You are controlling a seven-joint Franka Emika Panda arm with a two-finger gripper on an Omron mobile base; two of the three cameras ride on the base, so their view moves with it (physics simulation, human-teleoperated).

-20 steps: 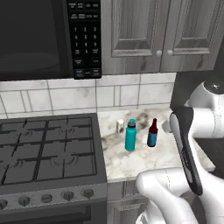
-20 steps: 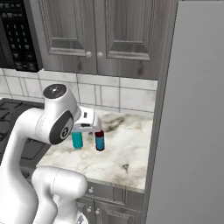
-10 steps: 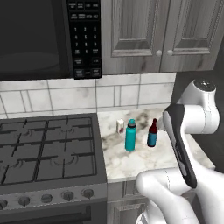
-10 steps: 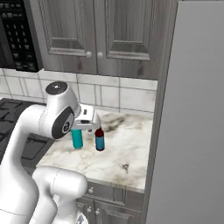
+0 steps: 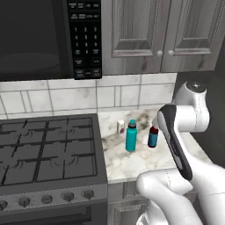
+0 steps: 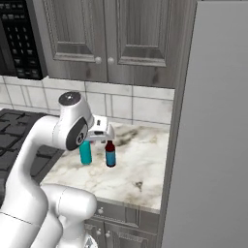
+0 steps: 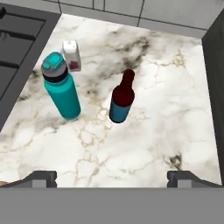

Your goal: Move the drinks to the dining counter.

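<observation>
Marble-topped table [image 7: 144,144] beside the stove [image 5: 48,149] carries three of the drinks, all upright with their long axes vertical and their caps pointing straight up. Taking the small brown-red bottle [image 7: 121,98] with its blue label as the landmark: the teal water bottle [image 7: 62,85] stands just beside it on the stove side, apart from it, and the small pale carton [image 7: 72,55] stands behind the teal bottle, nearer the tiled wall, close to it but whether touching I cannot tell. None has left this worktop, so the move to the dining counter is not yet begun for any of them.

Over the last second the arm's upper joints have swung: in the left base view the rounded joint has moved in toward the bottles and risen, and in the right base view the elbow has lifted while the hand has kept its place above the drinks. The bottles themselves have not shifted. I judge this as the arm lining up for a first pick, most likely the brown-red bottle, which sits nearest the centre of the hand view.

The gripper [image 7: 112,178] hangs above and short of that bottle, its jaws spread to their widest and holding nothing.
</observation>
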